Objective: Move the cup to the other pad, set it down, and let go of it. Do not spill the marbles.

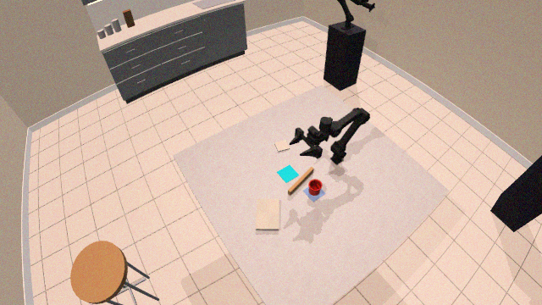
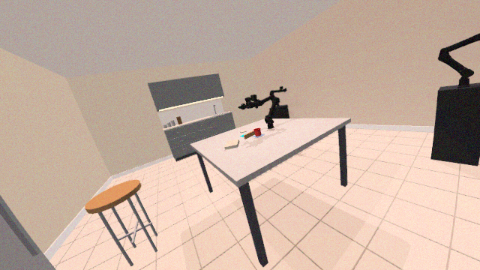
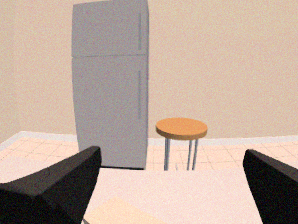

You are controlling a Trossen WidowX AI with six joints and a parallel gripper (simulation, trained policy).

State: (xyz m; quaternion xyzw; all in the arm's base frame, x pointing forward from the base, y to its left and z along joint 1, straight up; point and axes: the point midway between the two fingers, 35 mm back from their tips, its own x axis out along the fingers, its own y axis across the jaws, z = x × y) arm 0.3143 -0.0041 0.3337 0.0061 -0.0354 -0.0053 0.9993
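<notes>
The red cup (image 1: 315, 186) (image 2: 257, 132) stands upright on the blue pad (image 1: 313, 198). Its marbles cannot be made out. The cyan pad (image 1: 287, 174) (image 2: 243, 136) lies bare on the other side of a wooden bar. My gripper (image 1: 295, 148) (image 2: 240, 107) (image 3: 175, 157) is open and empty, raised well above the table and away from the cup. In the wrist view its two fingers stand wide apart; neither the cup nor the pads show there.
The wooden bar (image 1: 301, 180) (image 2: 249, 134) lies between the two pads. A flat beige board (image 1: 268, 214) (image 2: 232, 144) (image 3: 120, 212) lies toward one table edge. A small beige tile (image 1: 282, 146) lies beyond the cyan pad. A round stool (image 1: 99, 271) (image 2: 113, 196) (image 3: 181, 126) stands off the table.
</notes>
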